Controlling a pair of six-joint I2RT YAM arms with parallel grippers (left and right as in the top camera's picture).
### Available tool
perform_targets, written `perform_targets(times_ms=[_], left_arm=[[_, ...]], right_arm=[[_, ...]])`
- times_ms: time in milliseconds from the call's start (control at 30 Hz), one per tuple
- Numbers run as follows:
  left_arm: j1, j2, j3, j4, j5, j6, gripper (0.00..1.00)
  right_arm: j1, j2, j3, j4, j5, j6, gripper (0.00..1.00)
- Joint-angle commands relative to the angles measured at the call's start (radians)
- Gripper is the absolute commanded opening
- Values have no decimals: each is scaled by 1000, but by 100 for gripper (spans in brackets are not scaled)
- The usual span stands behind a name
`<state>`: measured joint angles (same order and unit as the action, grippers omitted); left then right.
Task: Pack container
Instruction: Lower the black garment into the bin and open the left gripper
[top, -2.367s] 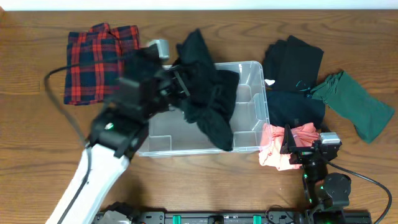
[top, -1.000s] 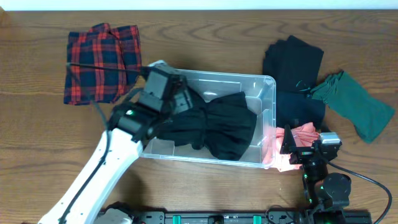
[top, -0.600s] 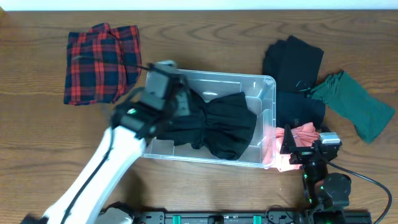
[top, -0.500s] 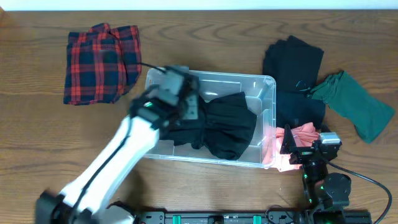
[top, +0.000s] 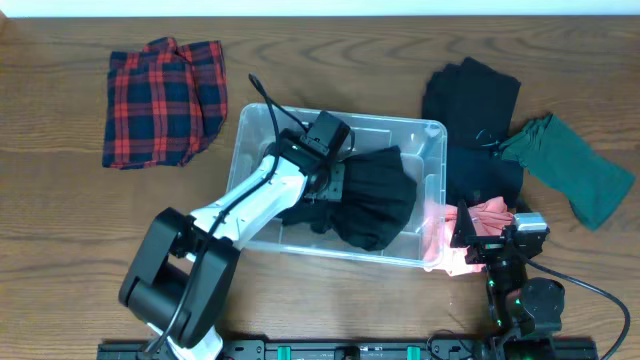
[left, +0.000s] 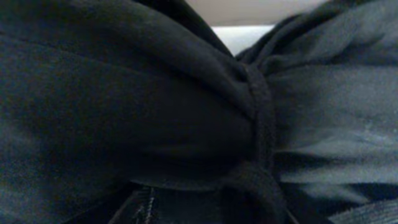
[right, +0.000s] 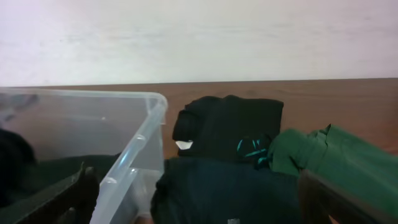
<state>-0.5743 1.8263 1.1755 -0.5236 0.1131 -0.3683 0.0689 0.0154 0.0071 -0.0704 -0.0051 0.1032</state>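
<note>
A folded red-and-navy plaid cloth (top: 165, 100) lies flat on the wooden counter (top: 60, 250), at 10 o'clock from the container (top: 262, 228) and apart from it. The container, a clear tub, sits near the middle of the counter, its long sides running from 9 to 3 o'clock. The left arm (top: 240, 205) reaches in over the tub's 8 o'clock corner. The left claw (top: 338, 182) is pressed down into a bunched black garment (top: 385, 205) that fills the tub's middle and its 3 o'clock half. The floor at the 9 o'clock end is bare. In the left wrist view black cloth fills everything, so I cannot tell whether that claw is apart or clamped on the cloth.

Past the tub lie 4 more garments. A folded black one (top: 470, 95) is at 2 o'clock, and a dark navy one (top: 490, 175) lies just beside the 3 o'clock wall. A green one (top: 580, 175) is farther out at 3 o'clock, and a pink one (top: 488, 212) is just beside the 4 o'clock corner. The right claw (right: 196, 183) sits at 4 o'clock near the counter's front edge, by the pink garment. Its fingers are wide apart with nothing between them.
</note>
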Motion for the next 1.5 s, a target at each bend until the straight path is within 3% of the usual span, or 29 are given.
perform_targets(times_ms=[0,467,867,933,1267,1467], left_arm=[[29,121,-25,45,44,10,55],[189,213,-25,161,53,-68,55],[205,212,-23,193,57,-146,55],[205,204,-8,175,76,-142,60],[211,-20,78,32,71,-84,64],[238,-201,78,-49,-130,11,74]], right_arm=[[-10,-2,-2,-4,-3,12,99],[-10,-2,-2,-4,-3,12,99],[-10,-2,-2,-4,-3,12,99],[-10,-2,-2,-4,-3,12,99],[-10,-2,-2,-4,-3,12,99],[-10,-2,-2,-4,-3,12,99]])
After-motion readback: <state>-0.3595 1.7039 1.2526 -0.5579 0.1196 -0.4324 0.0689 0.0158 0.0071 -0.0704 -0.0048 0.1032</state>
